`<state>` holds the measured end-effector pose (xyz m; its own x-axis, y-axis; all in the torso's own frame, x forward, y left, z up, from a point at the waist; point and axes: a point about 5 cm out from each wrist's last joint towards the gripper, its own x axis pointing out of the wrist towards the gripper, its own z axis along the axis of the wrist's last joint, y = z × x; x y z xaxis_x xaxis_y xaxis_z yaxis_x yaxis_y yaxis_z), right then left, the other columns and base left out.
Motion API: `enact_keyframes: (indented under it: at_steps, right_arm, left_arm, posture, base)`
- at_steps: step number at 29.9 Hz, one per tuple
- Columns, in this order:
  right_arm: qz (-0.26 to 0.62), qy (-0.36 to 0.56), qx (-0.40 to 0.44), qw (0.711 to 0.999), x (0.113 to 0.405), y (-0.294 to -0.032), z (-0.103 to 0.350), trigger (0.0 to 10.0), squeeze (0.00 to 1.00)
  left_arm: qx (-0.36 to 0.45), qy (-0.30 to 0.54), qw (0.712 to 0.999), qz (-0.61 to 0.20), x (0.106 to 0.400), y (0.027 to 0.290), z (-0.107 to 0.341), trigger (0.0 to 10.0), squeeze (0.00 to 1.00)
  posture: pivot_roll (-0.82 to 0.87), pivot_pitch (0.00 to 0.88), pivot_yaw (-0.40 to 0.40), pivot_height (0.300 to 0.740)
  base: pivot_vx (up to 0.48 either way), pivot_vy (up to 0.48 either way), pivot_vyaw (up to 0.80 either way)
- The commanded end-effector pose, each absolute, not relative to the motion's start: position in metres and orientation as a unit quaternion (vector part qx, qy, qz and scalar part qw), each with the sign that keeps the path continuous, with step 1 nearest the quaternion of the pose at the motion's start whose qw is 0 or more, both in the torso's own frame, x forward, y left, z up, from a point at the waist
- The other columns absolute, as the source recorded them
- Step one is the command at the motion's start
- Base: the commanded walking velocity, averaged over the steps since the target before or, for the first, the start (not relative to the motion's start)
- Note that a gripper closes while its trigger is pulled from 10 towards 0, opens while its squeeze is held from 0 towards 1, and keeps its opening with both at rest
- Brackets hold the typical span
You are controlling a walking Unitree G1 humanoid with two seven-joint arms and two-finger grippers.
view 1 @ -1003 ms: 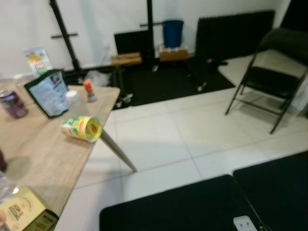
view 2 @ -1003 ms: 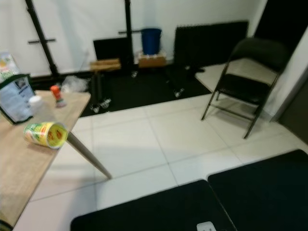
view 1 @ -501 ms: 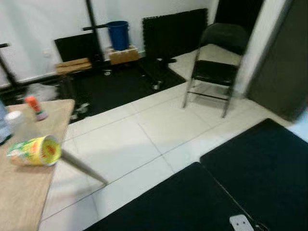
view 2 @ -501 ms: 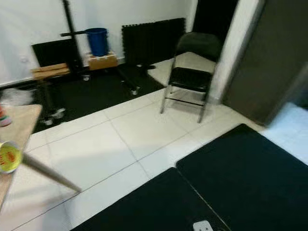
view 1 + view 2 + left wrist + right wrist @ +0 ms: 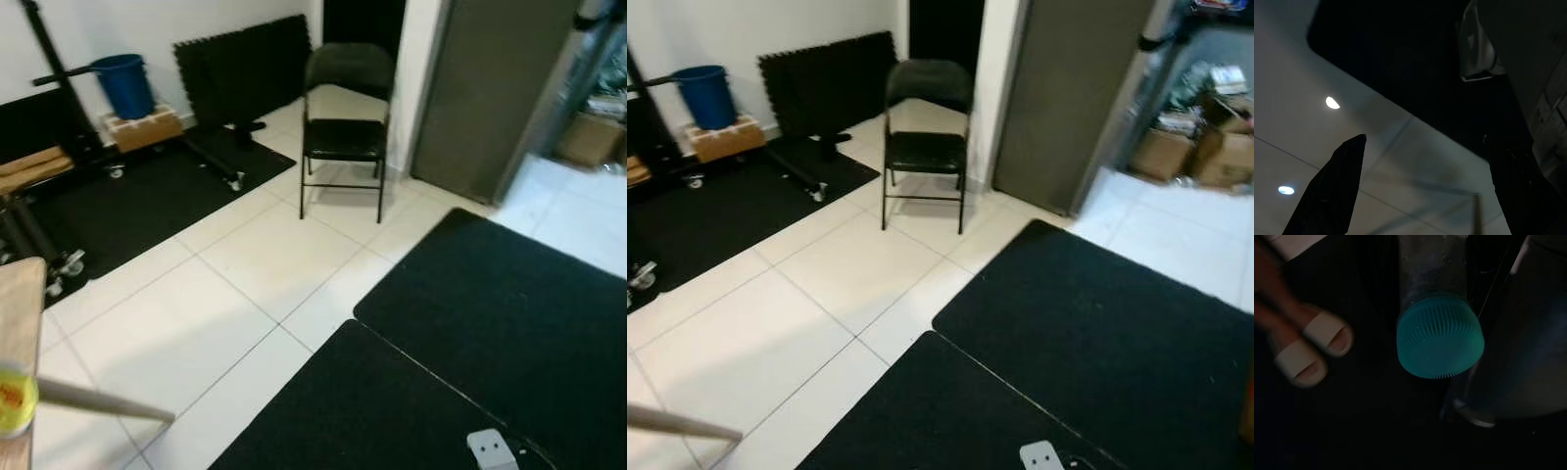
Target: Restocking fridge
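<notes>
Bottle [image 5: 1437,308] with ribbed teal cap [image 5: 1440,338] apparently gripped in right gripper, above dark mat beside a person's sandalled feet [image 5: 1308,350]. Left gripper [image 5: 1420,191] fingers spread wide over pale tiles [image 5: 176,313].

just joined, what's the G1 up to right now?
It is mid-transit with a bottle. In the right wrist view a clear bottle with a teal ribbed cap sits cap-first close to the camera, apparently carried by that arm, though the fingers can't be made out. A person's sandalled feet stand on the dark mat nearby. The left gripper hangs open and holds nothing above pale floor. Ahead, the head camera sees white tiles, black floor mats, a folding chair and a tall grey panel.
</notes>
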<state>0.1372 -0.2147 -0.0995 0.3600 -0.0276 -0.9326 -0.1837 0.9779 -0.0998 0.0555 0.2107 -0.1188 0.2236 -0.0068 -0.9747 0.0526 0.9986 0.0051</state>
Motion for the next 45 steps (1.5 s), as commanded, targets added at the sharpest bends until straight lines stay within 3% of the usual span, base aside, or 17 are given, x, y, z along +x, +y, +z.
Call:
enact_keyframes:
  at_steps: [1, 3, 4, 5, 6, 7, 31, 45]
  right_arm:
    - [0.039, 0.57, -0.095, 0.815, 0.1333, -0.2187, -0.1002, 10.0, 0.0]
    - [0.042, 0.571, -0.091, 0.815, 0.133, -0.2183, -0.1003, 10.0, 0.0]
    - [0.041, 0.571, -0.093, 0.815, 0.1328, -0.2189, -0.1003, 0.0, 0.0]
    - [0.039, 0.571, -0.095, 0.815, 0.1328, -0.2196, -0.1002, 0.0, 0.0]
    - [0.038, 0.572, -0.1, 0.813, 0.1327, -0.2203, -0.1001, 7.1, 0.0]
    - [0.038, 0.572, -0.102, 0.813, 0.1329, -0.2205, -0.1, 10.0, 0.0]
    - [0.027, 0.563, -0.099, 0.82, 0.1348, -0.2211, -0.0992, 10.0, 0.0]
    - [0.028, 0.559, -0.105, 0.822, 0.1365, -0.222, -0.0984, 10.0, 0.0]
  left_arm:
    - [0.013, 0.525, 0.85, -0.025, 0.1143, 0.2023, -0.1063, 10.0, 0.0]
    - [0.013, 0.525, 0.85, -0.025, 0.1142, 0.2025, -0.1063, 10.0, 0.0]
    - [0.014, 0.525, 0.85, -0.026, 0.1141, 0.2028, -0.1063, 10.0, 0.0]
    - [0.014, 0.526, 0.85, -0.026, 0.1141, 0.2031, -0.1063, 10.0, 0.0]
    - [0.015, 0.525, 0.85, -0.025, 0.1142, 0.2035, -0.1062, 10.0, 0.0]
    - [0.015, 0.525, 0.851, -0.025, 0.1143, 0.2037, -0.1061, 10.0, 0.0]
    - [0.012, 0.523, 0.852, -0.023, 0.1151, 0.2039, -0.1058, 10.0, 0.0]
    - [-0.008, 0.525, 0.85, -0.035, 0.1147, 0.2003, -0.1062, 10.0, 0.0]
  posture:
    - [-0.01, 0.0, -0.017, 0.74]
    - [-0.01, 0.0, -0.017, 0.74]
    - [-0.01, 0.0, -0.017, 0.74]
    - [-0.01, 0.0, -0.017, 0.74]
    - [-0.01, 0.0, -0.017, 0.74]
    - [-0.01, 0.0, -0.018, 0.74]
    - [-0.01, 0.0, -0.013, 0.74]
    - [-0.02, 0.0, -0.017, 0.74]
  base:
    - [0.0, 0.0, -0.78]
    - [0.0, 0.0, -0.78]
    - [0.0, 0.0, -0.78]
    - [0.0, 0.0, -0.78]
    - [0.0, 0.0, -0.78]
    - [0.0, 0.0, -0.77]
    - [0.0, 0.0, -0.77]
    - [0.059, 0.0, 0.0]
